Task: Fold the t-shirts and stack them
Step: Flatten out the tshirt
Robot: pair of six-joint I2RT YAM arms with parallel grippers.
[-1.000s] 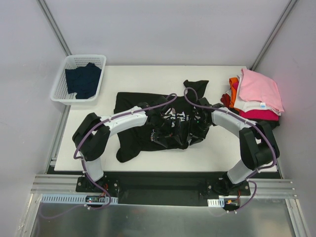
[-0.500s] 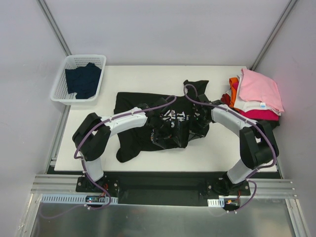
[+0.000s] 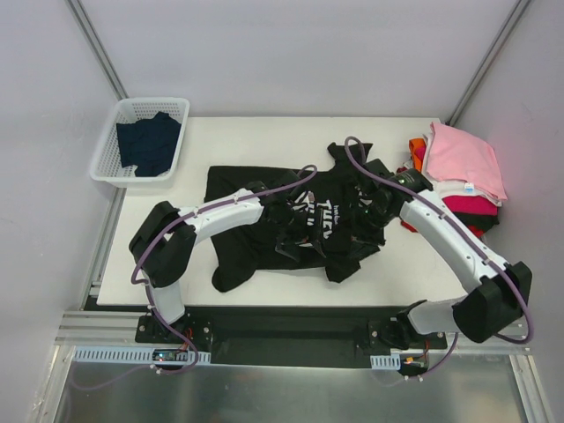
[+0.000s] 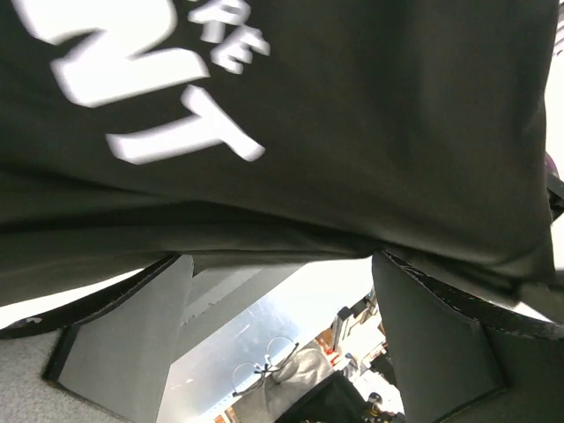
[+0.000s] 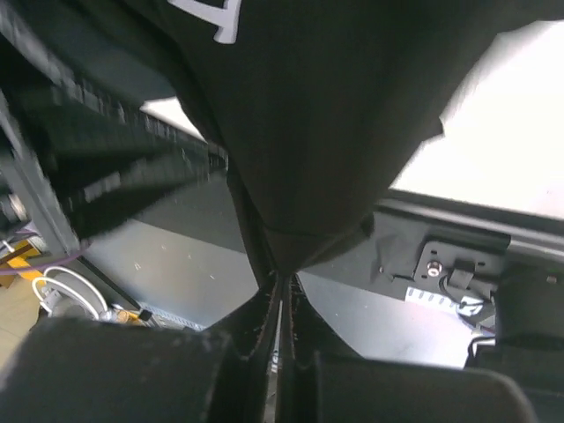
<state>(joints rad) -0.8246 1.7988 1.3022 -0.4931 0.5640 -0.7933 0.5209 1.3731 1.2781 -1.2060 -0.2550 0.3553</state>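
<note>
The black t-shirt (image 3: 242, 189) with white lettering lies crumpled across the middle of the table, its right part raised. My left gripper (image 3: 295, 231) is above its middle. In the left wrist view the fingers (image 4: 123, 344) stand wide apart and the lettered cloth (image 4: 352, 132) lies beneath their tips, with nothing pinched. My right gripper (image 3: 370, 216) is at the shirt's right side. In the right wrist view it (image 5: 280, 280) is shut on a fold of the black cloth (image 5: 335, 115), which hangs from the closed fingers.
A white basket (image 3: 106, 167) at the back left holds a dark navy tee (image 3: 150, 141). A stack of folded tees sits at the back right, pink (image 3: 463, 159) on top, with white, magenta, orange and red beneath. The table's near edge (image 3: 291, 304) is close to the shirt.
My right arm has swung outward and its gripper has moved up and slightly right with the cloth, pulling the shirt's right side up. The lettering has shifted right. The left gripper has stayed nearly still.
</note>
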